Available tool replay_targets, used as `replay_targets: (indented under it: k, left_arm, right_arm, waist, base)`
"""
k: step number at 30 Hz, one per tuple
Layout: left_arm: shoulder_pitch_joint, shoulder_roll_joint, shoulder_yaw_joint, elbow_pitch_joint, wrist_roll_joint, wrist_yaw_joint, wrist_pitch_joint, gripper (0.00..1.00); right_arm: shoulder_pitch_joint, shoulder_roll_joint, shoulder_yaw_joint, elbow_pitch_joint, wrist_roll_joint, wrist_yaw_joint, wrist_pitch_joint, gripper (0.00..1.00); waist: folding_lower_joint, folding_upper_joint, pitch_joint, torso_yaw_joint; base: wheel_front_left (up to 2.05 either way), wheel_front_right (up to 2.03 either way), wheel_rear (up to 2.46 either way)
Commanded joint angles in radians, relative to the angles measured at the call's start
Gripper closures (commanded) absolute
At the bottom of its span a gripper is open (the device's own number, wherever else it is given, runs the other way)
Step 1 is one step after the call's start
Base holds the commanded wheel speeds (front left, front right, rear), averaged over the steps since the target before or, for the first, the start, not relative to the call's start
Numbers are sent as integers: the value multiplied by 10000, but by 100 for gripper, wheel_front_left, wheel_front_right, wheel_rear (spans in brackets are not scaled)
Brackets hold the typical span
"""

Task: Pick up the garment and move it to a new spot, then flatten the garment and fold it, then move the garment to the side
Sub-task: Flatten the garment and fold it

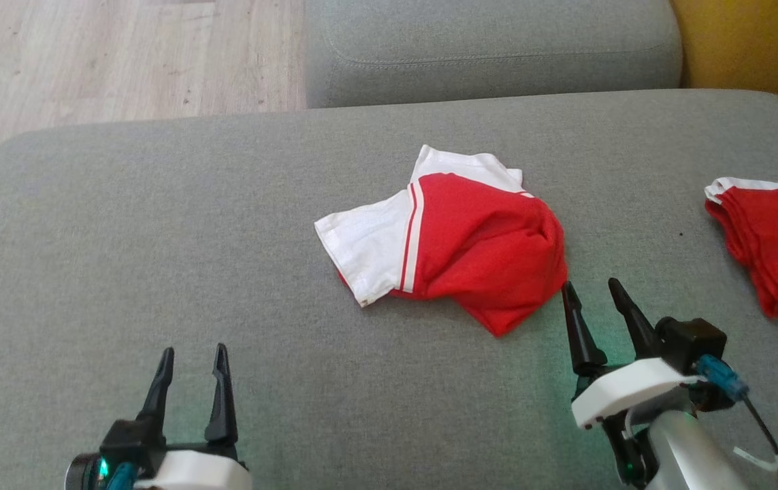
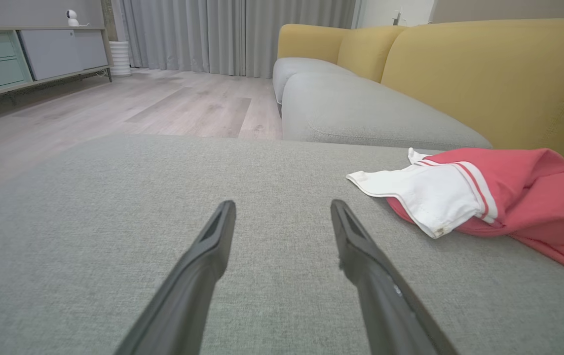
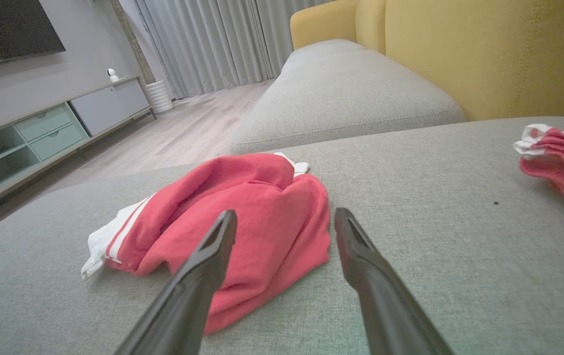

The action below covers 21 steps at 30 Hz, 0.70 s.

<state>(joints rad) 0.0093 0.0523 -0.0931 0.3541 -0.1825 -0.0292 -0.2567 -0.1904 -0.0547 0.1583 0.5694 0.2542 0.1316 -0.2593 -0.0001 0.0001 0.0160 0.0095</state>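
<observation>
A crumpled red-and-white fabric garment (image 1: 457,238) lay near the middle of the grey woven sofa cushion (image 1: 157,224). The right gripper (image 1: 591,284) hovered just beside its red edge, jaws wide and empty. The left gripper (image 1: 195,349), jaws likewise wide and empty, was well apart from it.

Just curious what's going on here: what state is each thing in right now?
Garment: crumpled on the cushion, not held.
Second garment: folded at the right, untouched.
Left gripper: open, empty.
Right gripper: open, empty, tips near the garment.
Drawers: shut.
</observation>
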Motion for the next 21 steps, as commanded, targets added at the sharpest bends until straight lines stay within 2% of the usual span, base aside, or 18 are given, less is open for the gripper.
replay_targets:
  k: [1, 5, 12, 13, 17, 21]
  left_arm:
    - [-368, 9, 406, -344, 93, -63, -51, 0]
    - [-605, -14, 187, -262, 111, -243, -51, 0]
    - [-924, -18, -655, -114, -393, -248, -51, 0]
    - [-924, -18, -655, -114, -393, -248, -51, 0]
    - [-1086, -19, -1190, 40, -510, -315, -51, 0]
    - [-1323, -19, -1585, 30, -700, -306, -51, 0]
  right_arm:
    - [-225, 45, 178, -285, -61, -9, -24, 0]
    - [-515, 45, 712, -345, -22, -9, -24, 0]
    - [-2108, 45, 3219, 73, 366, -9, 15, 0]
    - [-2108, 45, 3219, 73, 366, -9, 15, 0]
    - [-3243, 45, 4027, 798, 740, -9, 448, 0]
    - [-4312, 45, 4216, 1784, 856, -9, 1023, 0]
  waist:
    - [1, -1, 14, 37]
    - [1, -1, 211, 320]
    - [1, -1, 646, 1371]
    - [1, -1, 646, 1371]
    - [1, -1, 968, 2194]
    - [1, -1, 1271, 2899]
  base:
    - [0, 0, 0]
    - [0, 0, 0]
    - [0, 0, 0]
    - [0, 0, 0]
    - [0, 0, 0]
    - [0, 0, 0]
